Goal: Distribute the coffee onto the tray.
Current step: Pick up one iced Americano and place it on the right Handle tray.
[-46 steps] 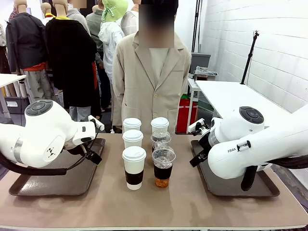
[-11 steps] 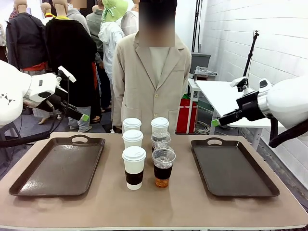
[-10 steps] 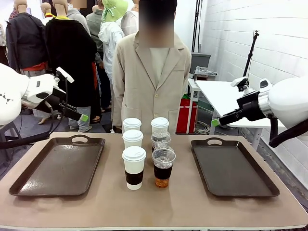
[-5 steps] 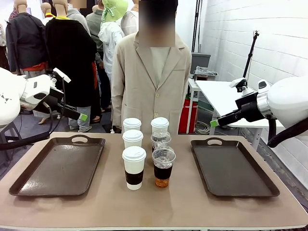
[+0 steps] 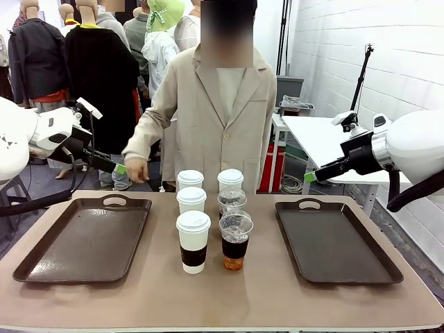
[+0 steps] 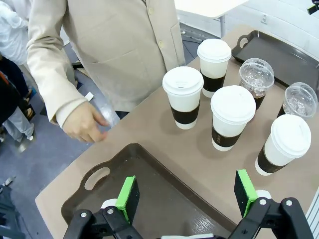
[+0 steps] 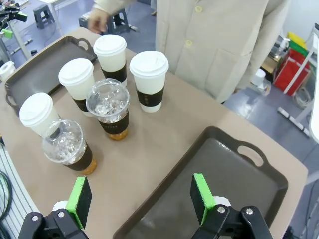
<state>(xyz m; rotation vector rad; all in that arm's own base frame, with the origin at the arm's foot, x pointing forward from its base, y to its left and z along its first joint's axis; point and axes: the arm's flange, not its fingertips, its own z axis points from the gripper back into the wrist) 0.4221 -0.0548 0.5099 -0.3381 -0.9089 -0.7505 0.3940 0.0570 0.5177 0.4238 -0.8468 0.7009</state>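
Where sleeved paper cups [image 5: 193, 239] cluster, glossy trays [image 5: 83, 243]

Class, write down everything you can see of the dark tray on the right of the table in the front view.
The tray is a dark brown rectangle with rounded corners, a raised rim and a slightly glossy, plastic-looking surface. A slot handle is cut into its far short side. It lies flat on the tan table, its long side running away from the robot. No cup stands on it; the coffee cups stand apart on the table to its left.
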